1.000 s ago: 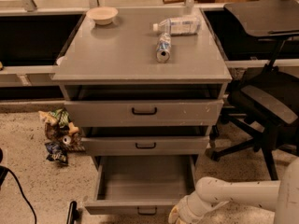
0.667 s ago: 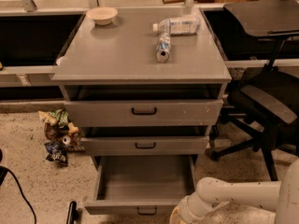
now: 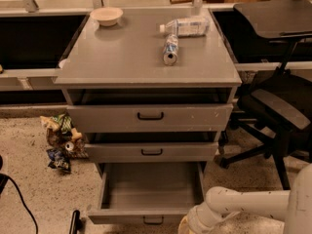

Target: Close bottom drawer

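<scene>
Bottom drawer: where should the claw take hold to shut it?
The small black bar handle centred on the bottom drawer front, from straight ahead; pulled far out, its flat front could likely just be pushed. The claw is below frame, at the arm end by its right corner.

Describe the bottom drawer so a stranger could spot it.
Find the grey metal cabinet at centre. Its lowest grey drawer, with a small black bar handle, is pulled far out, showing a deep tray, unlike the top drawer and middle drawer, barely open. The gripper on the white arm is out of view beside its right front corner.
</scene>
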Action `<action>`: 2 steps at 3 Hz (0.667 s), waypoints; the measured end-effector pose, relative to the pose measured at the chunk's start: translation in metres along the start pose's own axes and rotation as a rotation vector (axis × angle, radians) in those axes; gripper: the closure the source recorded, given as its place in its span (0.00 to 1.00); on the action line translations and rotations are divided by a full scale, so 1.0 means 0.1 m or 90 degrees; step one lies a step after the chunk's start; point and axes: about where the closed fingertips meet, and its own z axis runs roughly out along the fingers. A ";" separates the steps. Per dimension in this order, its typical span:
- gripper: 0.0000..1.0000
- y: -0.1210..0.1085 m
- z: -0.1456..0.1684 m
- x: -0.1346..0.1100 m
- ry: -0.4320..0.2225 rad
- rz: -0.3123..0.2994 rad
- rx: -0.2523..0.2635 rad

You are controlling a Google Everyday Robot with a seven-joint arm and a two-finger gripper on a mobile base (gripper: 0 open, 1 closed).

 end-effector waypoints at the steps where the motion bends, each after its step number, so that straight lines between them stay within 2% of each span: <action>1: 1.00 -0.02 0.11 0.25 -0.004 0.011 -0.001; 2: 1.00 -0.11 0.22 0.49 -0.011 0.022 -0.002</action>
